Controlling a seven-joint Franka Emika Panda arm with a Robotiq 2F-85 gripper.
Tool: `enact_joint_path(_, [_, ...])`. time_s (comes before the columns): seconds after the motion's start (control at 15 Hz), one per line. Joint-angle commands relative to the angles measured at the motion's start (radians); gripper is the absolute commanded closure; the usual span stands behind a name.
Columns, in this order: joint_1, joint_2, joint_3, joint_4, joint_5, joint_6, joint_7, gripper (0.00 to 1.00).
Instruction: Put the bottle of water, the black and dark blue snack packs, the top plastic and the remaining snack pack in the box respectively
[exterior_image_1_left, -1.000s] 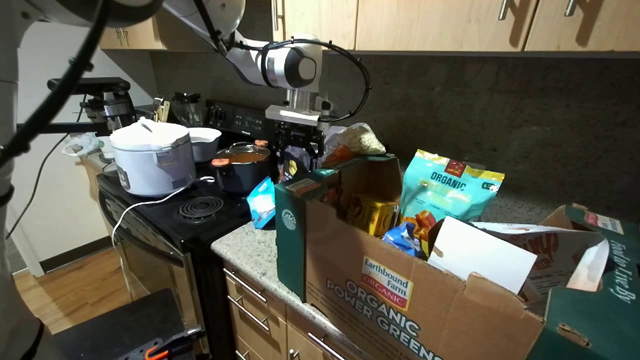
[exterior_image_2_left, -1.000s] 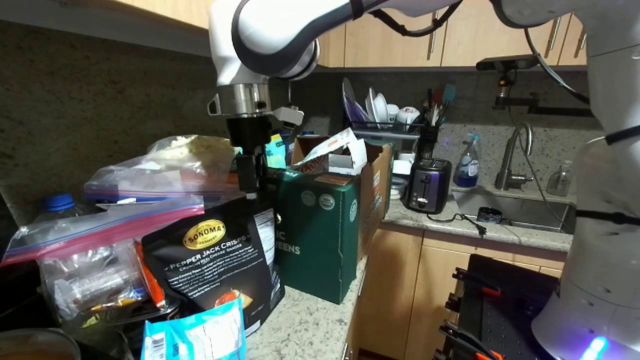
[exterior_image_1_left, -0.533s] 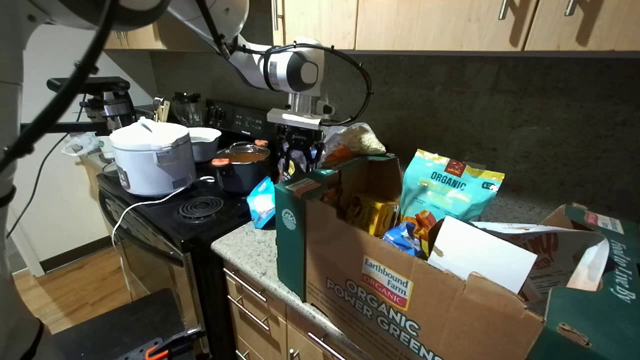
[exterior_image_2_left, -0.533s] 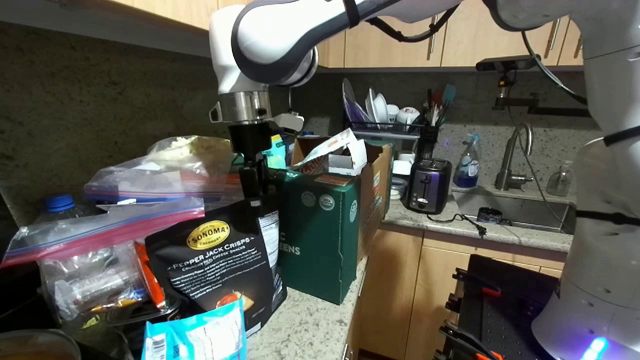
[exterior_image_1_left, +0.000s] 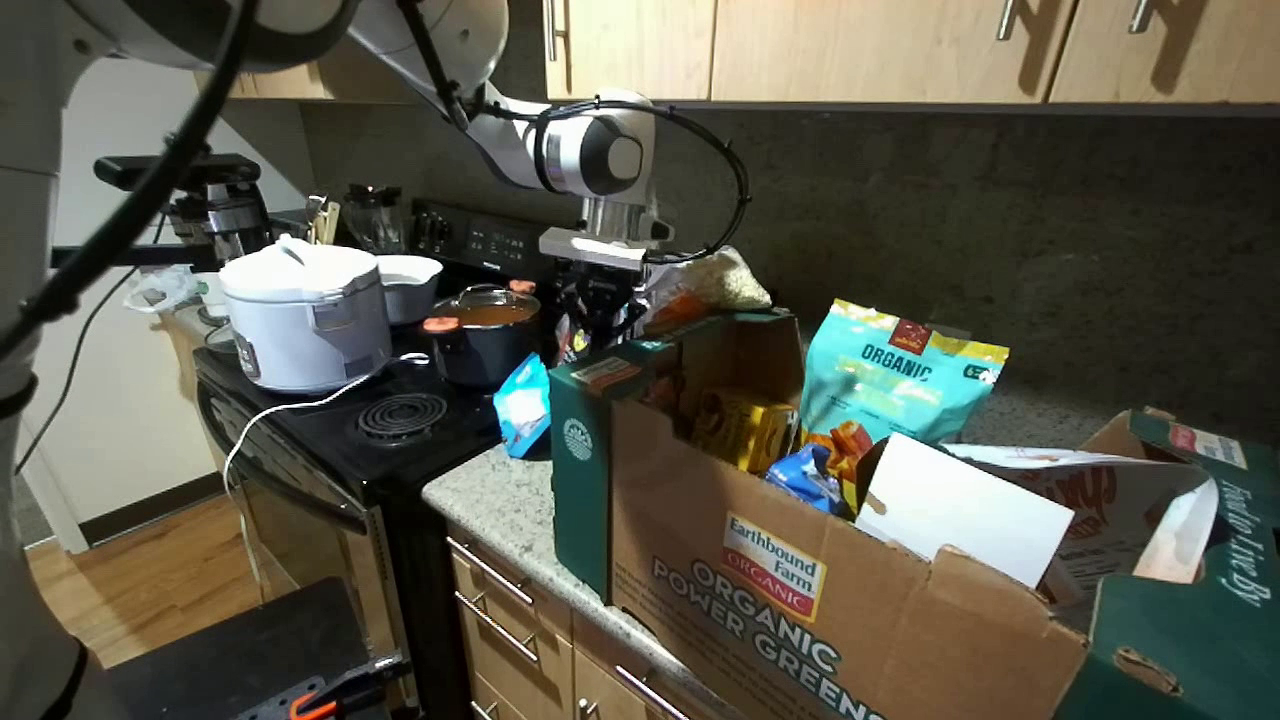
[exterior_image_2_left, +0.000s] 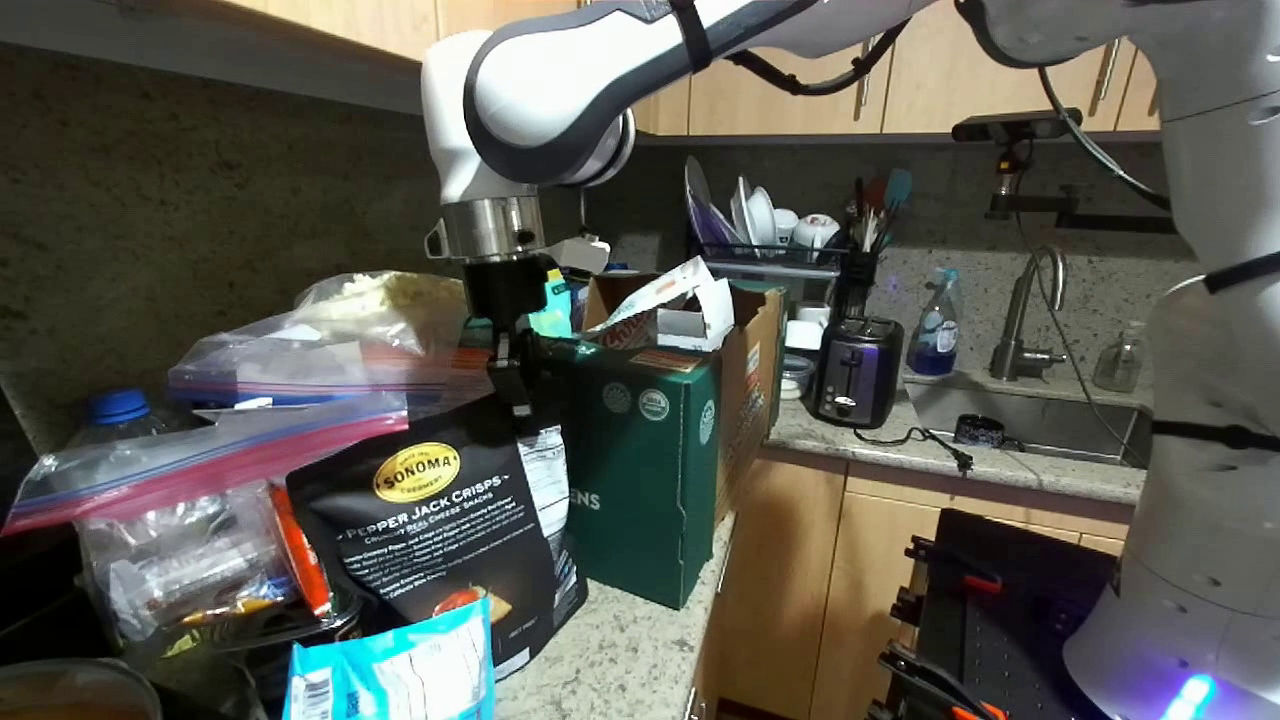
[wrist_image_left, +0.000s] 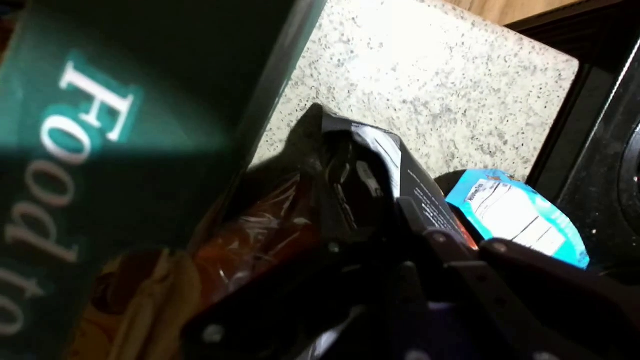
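The black snack pack (exterior_image_2_left: 420, 550) stands upright on the counter against the green end of the box (exterior_image_2_left: 640, 500). At the pack's upper right corner my gripper (exterior_image_2_left: 520, 405) points down, its jaws shut on that corner; their tips are dark in the wrist view. In front leans a bright blue snack pack (exterior_image_2_left: 390, 665). Behind sits a blue-capped bottle (exterior_image_2_left: 118, 405), mostly covered by a pink-sealed plastic bag (exterior_image_2_left: 230, 450). Another plastic bag (exterior_image_2_left: 390, 300) lies highest on the pile. Inside the box show a blue packet (exterior_image_1_left: 805, 478) and a yellow carton (exterior_image_1_left: 742, 428). Which is the dark blue pack I cannot tell.
A teal pouch (exterior_image_1_left: 890, 380) stands up behind the box's near wall. White card (exterior_image_1_left: 965, 510) and loose paper stick out of the box. A dark pot (exterior_image_1_left: 487, 335) and a rice cooker (exterior_image_1_left: 305, 315) occupy the stove. Cabinets (exterior_image_1_left: 890, 50) hang above the arm.
The gripper has come down a little and its fingers have drawn together at the black pack's corner. The pack's right side has shifted slightly to the right in an exterior view.
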Motion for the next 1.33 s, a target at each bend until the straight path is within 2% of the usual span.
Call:
enact_joint_path(0.0, [0.003,-0.067,-0.002,-0.022,-0.009,-0.021,0.039,1.0])
enact_joint_path(0.4, [0.02,-0.188,0.02,-0.048,0.005,-0.062,0.081,0.99])
enact_joint_path(0.93, [0.064,-0.342,0.055,-0.03,-0.013,-0.192,0.155,0.99])
enact_joint_path(1.27, [0.063,-0.406,0.058,-0.022,-0.046,-0.188,0.214,0.99])
